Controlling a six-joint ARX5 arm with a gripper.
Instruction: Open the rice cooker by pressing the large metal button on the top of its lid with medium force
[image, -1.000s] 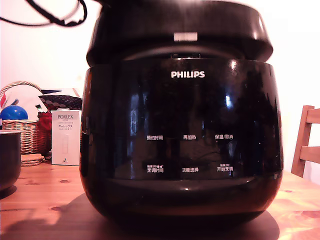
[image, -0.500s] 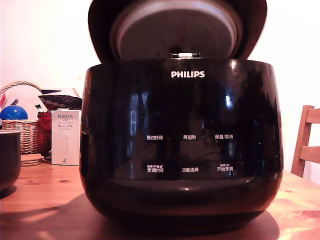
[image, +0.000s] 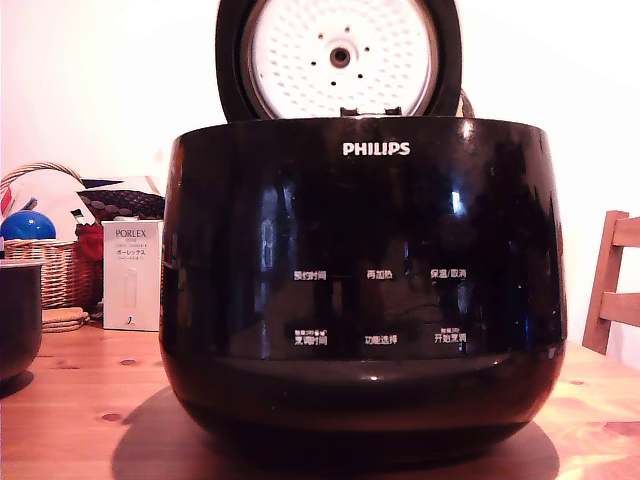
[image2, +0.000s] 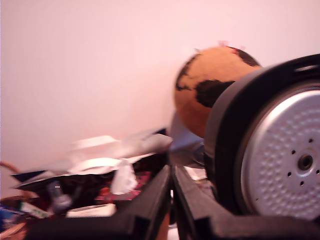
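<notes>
Centrally placed on the wooden counter (image: 70, 400): rice cooker (image: 362, 290), glossy black, white PHILIPS logo and small white Chinese labels on its front, filling most of the exterior view. Lid (image: 338, 58) raised to near upright behind the body, underside turned toward the exterior camera: white perforated disc with a central hub, ringed by the black rim. Same lid (image2: 272, 150) seen close in the wrist view, perforated disc pale grey there, black rim thick and blurred.

Gripper (image2: 172, 192) visible only in the wrist view: two black fingers (image2: 150, 202) brought almost together, a thin slit between them, nothing held. Positioned just beside the lid's rim, apart from it as far as discernible.

At the exterior view's left, on the counter: white carton (image: 132, 275) marked PORLEX, standing upright; wicker basket (image: 60, 265) behind it, holding a blue ball (image: 27, 226); dark pot (image: 18, 318) cut by the frame edge. At the exterior view's right: wooden chair back (image: 612, 285), partly shown.

Behind the lid in the wrist view: orange globe (image2: 210, 85) with dark patches, against a pale wall (image2: 90, 65). Beyond the gripper, a blurred heap of white and dark packaging (image2: 100, 170), contents not identifiable.
</notes>
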